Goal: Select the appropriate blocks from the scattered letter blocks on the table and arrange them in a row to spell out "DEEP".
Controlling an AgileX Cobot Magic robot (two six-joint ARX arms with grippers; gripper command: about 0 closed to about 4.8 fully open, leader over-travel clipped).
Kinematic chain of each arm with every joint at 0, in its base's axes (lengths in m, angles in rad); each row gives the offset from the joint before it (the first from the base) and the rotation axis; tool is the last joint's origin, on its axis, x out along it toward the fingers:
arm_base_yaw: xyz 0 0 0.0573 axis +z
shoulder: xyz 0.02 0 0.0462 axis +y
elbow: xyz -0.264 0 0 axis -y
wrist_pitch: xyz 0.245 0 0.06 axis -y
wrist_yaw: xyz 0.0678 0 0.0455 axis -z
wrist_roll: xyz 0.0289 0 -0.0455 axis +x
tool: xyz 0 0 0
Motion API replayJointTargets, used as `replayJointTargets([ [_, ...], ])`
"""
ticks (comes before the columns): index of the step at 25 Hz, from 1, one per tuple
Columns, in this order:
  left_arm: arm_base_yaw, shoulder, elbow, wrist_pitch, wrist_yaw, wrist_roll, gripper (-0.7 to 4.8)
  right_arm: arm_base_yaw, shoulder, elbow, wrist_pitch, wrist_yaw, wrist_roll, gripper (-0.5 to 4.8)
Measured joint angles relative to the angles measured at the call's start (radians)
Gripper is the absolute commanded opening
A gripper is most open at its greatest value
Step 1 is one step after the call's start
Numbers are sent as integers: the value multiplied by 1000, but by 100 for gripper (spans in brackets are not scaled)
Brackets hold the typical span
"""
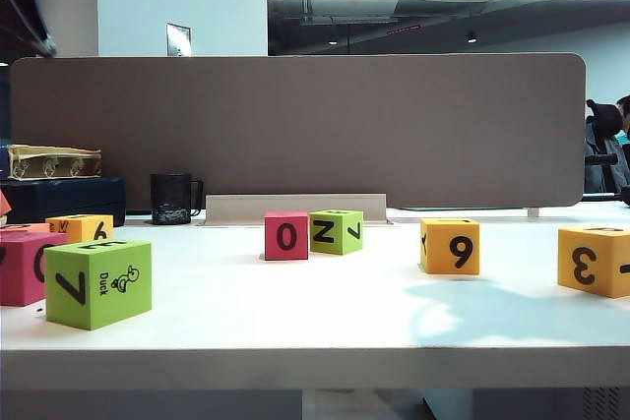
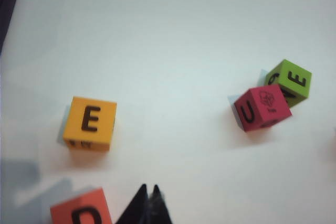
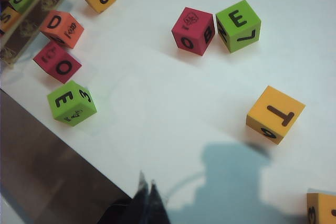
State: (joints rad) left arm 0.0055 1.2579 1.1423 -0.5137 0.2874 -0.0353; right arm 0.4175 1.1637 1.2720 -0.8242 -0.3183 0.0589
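My left gripper [image 2: 148, 203] hangs pinched together and empty above the white tabletop [image 2: 173, 40], just beside an orange-red foam cube topped D [image 2: 82, 215]. Beyond it sits a yellow-orange foam cube topped E [image 2: 90, 123]. My right gripper [image 3: 147, 198] is also closed on nothing, over the table's near edge. Nearest the front stands the lime green foam cube with 7 and a duck [image 1: 98, 282]; further right, the yellow-orange cube showing 3 [image 1: 595, 260] and the yellow cube showing 9 [image 1: 451, 246]. Farthest back, the magenta cube showing 0 [image 1: 286, 236] touches a green cube [image 1: 337, 231].
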Motion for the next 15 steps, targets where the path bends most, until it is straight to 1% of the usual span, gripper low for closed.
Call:
replayJointTargets([
  [2, 0, 55, 0, 63, -11, -2, -6, 21, 35, 0, 8, -1, 13, -2],
  [7, 0, 117, 2, 122, -49, -3, -4, 70, 88, 0, 63, -14, 18, -2],
  [8, 0, 129, 2, 134, -51, -3, 6, 84, 101, 0, 85, -14, 19, -2],
  [9, 0, 153, 2, 146, -53, -3, 35, 111, 123, 0, 124, -14, 19, -2],
  [11, 0, 174, 2, 159, -52, -3, 110, 137, 147, 0, 171, -15, 19, -2],
  [12, 0, 186, 2, 169, -53, -3, 128, 149, 160, 0, 197, -15, 19, -2],
  [15, 0, 227, 16, 190, -53, 1, 160, 180, 190, 0, 248, -15, 19, -2],
])
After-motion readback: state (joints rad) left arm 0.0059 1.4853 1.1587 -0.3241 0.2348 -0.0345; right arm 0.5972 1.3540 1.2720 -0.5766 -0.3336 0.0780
